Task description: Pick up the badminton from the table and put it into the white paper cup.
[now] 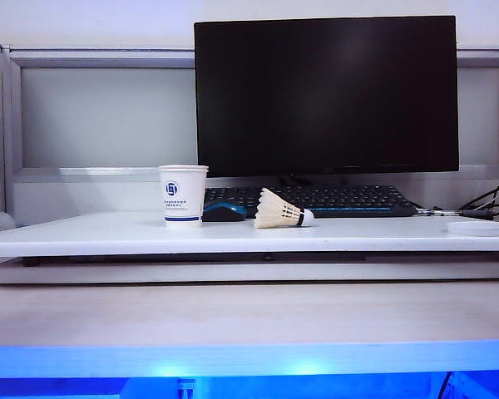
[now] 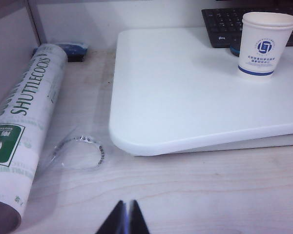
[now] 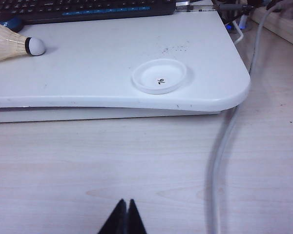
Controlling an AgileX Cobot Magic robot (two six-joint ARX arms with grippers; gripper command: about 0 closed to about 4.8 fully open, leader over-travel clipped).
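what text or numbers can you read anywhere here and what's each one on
"SHUTTLECOCKS": on the shuttlecock tube lying on the wood-grain surface.
"76": inside the white lid on the table.
White paper cup: round blue logo, blue text too small to read.
Clear plastic ring: dark print, unreadable.

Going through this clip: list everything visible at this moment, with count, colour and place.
badminton: one, cream-white, lying on the table right of the cup
white paper cup: one, blue logo, upright on the table
table: one, white
monitor: one, black, behind
keyboard: one, black, under monitor
lid: one, white, table's right end
shuttlecock tube: one, white-green, lying left of the table
left tool: shut, above wood surface
right tool: shut, above wood surface
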